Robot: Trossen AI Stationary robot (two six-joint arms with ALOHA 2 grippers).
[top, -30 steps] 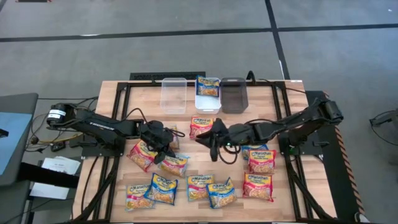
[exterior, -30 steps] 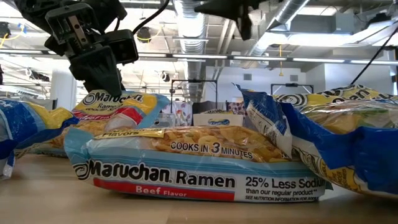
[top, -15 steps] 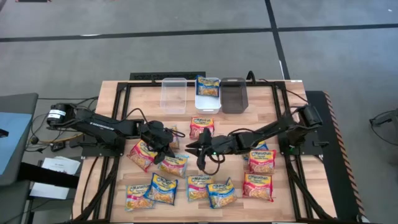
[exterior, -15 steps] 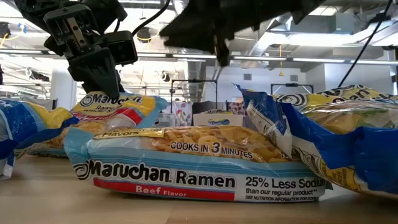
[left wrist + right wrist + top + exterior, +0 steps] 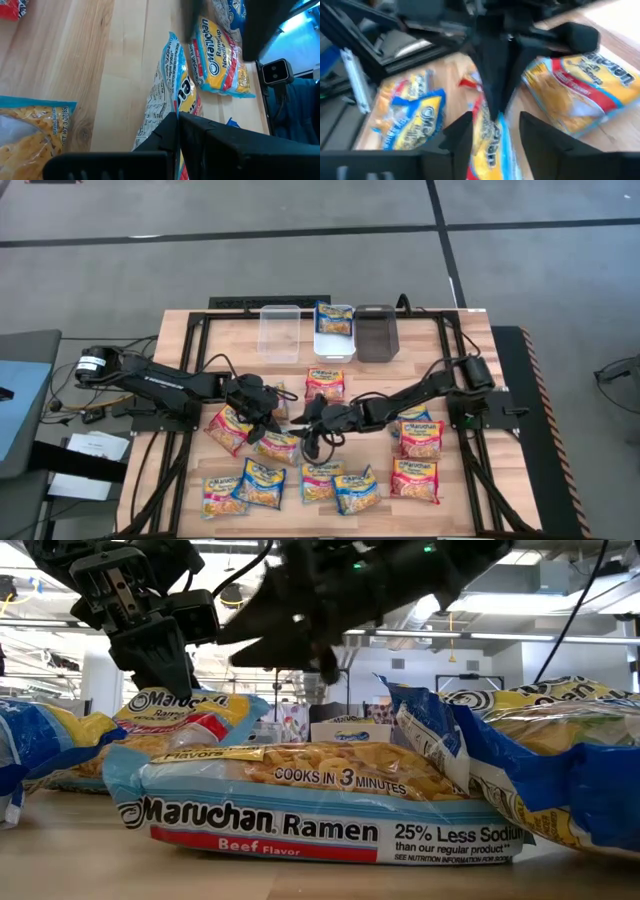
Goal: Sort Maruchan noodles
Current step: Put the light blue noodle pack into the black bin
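- Noodle packets (image 5: 415,437) scattered across the table (image 5: 180,350); one sits in the white bin (image 5: 334,340).
- Judged light, crinkly, brittle inside; pinch an edge seam.
- Right gripper (image 5: 310,420) open over the centre packet (image 5: 276,444).
- Left gripper (image 5: 262,420) closed, touching it.

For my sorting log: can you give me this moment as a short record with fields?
bins: clear bin, white bin, dark grey bin, side by side at the table's far edge
sorted: one blue Maruchan packet in the white bin
left claw: shut, down among loose packets
right claw: open, above packets at mid-table
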